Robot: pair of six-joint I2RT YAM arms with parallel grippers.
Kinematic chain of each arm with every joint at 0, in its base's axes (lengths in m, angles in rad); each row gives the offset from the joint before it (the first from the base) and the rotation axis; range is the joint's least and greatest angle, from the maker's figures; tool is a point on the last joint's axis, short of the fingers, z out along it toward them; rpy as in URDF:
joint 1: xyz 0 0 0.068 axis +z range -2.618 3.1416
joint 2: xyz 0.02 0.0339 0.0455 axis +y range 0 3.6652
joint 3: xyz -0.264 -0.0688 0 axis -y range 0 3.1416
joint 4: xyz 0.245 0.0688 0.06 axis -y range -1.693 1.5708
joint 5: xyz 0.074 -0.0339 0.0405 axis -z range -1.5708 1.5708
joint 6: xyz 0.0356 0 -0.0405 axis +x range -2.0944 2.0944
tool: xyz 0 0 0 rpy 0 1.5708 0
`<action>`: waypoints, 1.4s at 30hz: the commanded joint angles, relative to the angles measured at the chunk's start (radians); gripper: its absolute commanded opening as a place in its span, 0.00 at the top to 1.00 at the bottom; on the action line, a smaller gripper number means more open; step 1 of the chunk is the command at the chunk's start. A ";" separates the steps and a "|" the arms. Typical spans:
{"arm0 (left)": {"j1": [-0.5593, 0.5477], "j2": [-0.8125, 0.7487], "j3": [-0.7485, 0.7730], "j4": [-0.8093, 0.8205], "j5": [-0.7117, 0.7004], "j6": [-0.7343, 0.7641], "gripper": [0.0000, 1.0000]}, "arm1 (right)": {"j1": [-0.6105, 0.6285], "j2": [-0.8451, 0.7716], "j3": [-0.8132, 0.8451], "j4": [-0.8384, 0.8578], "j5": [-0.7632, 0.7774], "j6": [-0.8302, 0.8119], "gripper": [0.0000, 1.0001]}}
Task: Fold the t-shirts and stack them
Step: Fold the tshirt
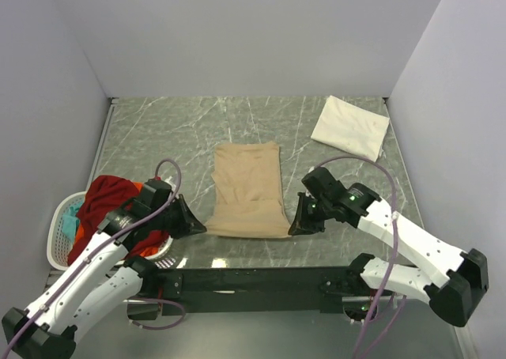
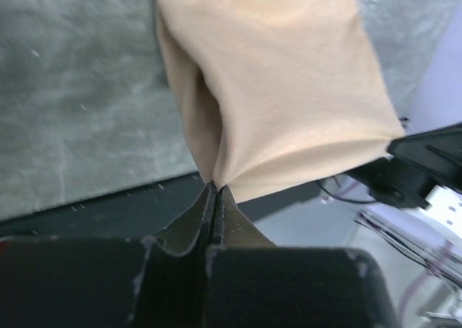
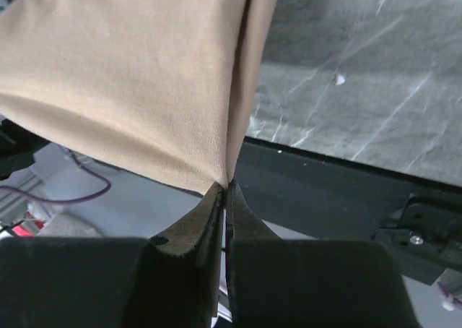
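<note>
I have the tan t-shirt [image 1: 248, 189] lying in the middle of the surface [image 1: 158, 130], already narrowed to a long strip, collar end away from me and hem end at the near edge. The left gripper [image 2: 214, 191] is closed tight on the near left corner of the hem, and the right gripper [image 3: 226, 187] is pinched on the near right corner; in both wrist views the cloth fans out from the closed tips. As I read it, the move in hand is the crosswise fold, taking the hem over to the collar end. To do it cleanly I would raise both corners together and at the same height, holding the hem lightly taut between them so it neither sags nor bunches. I would lift only enough for the cloth to clear itself, then carry it straight away from me so the far half does not drag or skew. I would lay the hem square on the far edge before letting go with both at once. The cream t-shirt [image 1: 350, 126], folded flat in the far right corner, looks like the place to stack it afterwards.
</note>
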 commanded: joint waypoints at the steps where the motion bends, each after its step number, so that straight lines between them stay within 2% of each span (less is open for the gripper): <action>1: 0.001 -0.037 0.072 -0.080 0.015 -0.037 1.00 | 0.010 -0.057 0.011 -0.110 0.051 0.046 1.00; 12: 0.001 0.105 0.213 0.023 -0.060 -0.045 1.00 | -0.033 0.031 0.225 -0.088 0.191 0.035 1.00; 23: 0.046 0.349 0.309 0.202 -0.050 -0.005 1.00 | -0.240 0.185 0.386 -0.032 0.162 -0.118 1.00; 34: 0.172 0.568 0.392 0.319 0.068 0.067 1.00 | -0.334 0.443 0.610 -0.014 0.146 -0.234 1.00; 42: 0.247 0.734 0.467 0.359 0.090 0.107 1.00 | -0.360 0.667 0.778 -0.005 0.146 -0.277 1.00</action>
